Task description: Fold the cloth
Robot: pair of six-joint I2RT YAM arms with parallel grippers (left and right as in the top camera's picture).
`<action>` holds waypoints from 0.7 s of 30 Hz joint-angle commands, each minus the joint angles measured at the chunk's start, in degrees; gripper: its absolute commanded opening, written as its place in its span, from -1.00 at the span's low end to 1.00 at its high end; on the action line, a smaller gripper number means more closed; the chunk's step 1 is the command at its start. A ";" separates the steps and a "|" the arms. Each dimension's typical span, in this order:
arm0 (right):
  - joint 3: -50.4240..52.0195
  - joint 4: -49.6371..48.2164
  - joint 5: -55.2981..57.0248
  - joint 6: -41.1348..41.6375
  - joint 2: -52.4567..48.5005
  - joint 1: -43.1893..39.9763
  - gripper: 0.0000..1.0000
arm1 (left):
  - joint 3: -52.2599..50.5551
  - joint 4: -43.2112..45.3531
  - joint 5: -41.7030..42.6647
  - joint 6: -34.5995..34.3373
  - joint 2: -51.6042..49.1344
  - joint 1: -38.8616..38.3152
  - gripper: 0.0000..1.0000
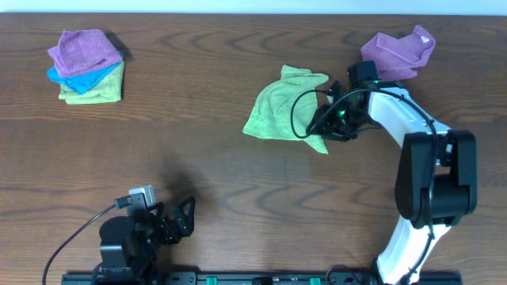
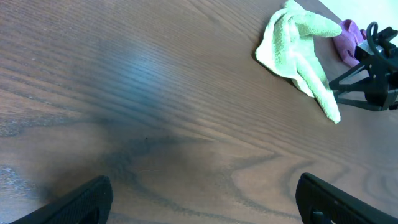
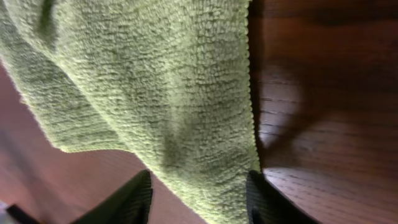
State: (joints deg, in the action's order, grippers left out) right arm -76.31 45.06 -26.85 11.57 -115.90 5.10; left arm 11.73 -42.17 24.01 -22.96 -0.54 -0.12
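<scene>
A crumpled light-green cloth lies on the wooden table right of centre. It also shows in the left wrist view and fills the right wrist view. My right gripper is at the cloth's lower right edge. Its fingers are apart, with a strip of the cloth between them. My left gripper is open and empty over bare table at the front left, far from the cloth.
A purple cloth lies crumpled at the back right, just behind my right arm, and shows in the left wrist view. A stack of folded purple, blue and green cloths sits at the back left.
</scene>
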 commanded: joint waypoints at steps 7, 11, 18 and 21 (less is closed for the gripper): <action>0.37 0.00 6.14 1.31 -1.66 0.09 -0.98 | 1.42 -0.20 2.36 -7.30 0.26 -0.28 0.91; 0.35 1.20 7.96 1.75 -1.60 -0.44 -0.97 | 1.42 -0.17 5.31 -7.56 0.26 -0.28 0.91; 0.35 3.17 19.30 3.10 2.16 -2.21 -0.97 | 1.42 -0.22 7.17 -12.22 -2.47 -0.28 0.91; 0.35 2.21 22.60 3.19 5.14 -3.15 -0.97 | 1.42 0.15 8.81 -12.20 -7.10 -0.28 0.91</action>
State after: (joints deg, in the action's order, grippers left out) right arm -76.29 47.77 -10.44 13.47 -114.63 2.94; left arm 11.73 -42.19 30.24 -33.89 -4.71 -0.12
